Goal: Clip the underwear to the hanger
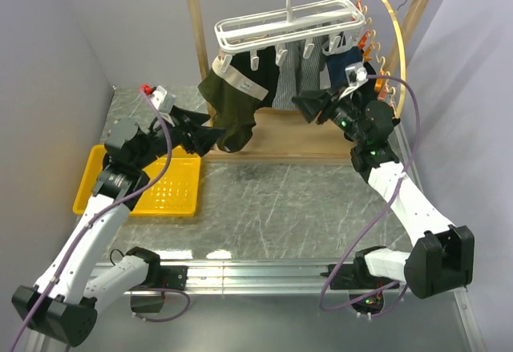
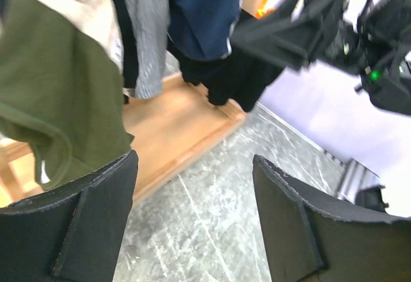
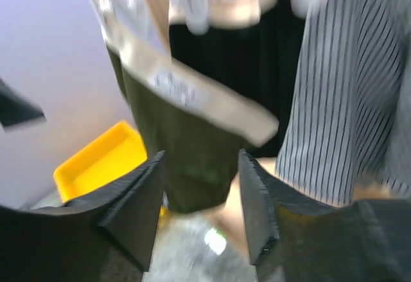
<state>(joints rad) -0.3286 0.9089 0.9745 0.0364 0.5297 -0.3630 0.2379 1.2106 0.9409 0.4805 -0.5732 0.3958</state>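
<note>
Top external, underwear (image 1: 232, 107) on hanger (image 1: 288, 23), left pincer (image 1: 211, 138) open beside it, right pincer (image 1: 309, 109) closing.

We see the hanger (image 1: 284, 30) hung from the rack (image 1: 191, 47), which stands at the back of the tabletop (image 1: 280, 200). The underwear (image 1: 228, 111) hangs at the hanger's left end, with other garments (image 1: 285, 83) to its right. A hoop (image 1: 398, 47) hangs at the rack's right end. A tray (image 1: 172, 188) lies front-left of the rack. Our left pincer (image 1: 215, 137) is beside the underwear's lower edge, and our right pincer (image 1: 304, 106) is before the other garments.
</note>
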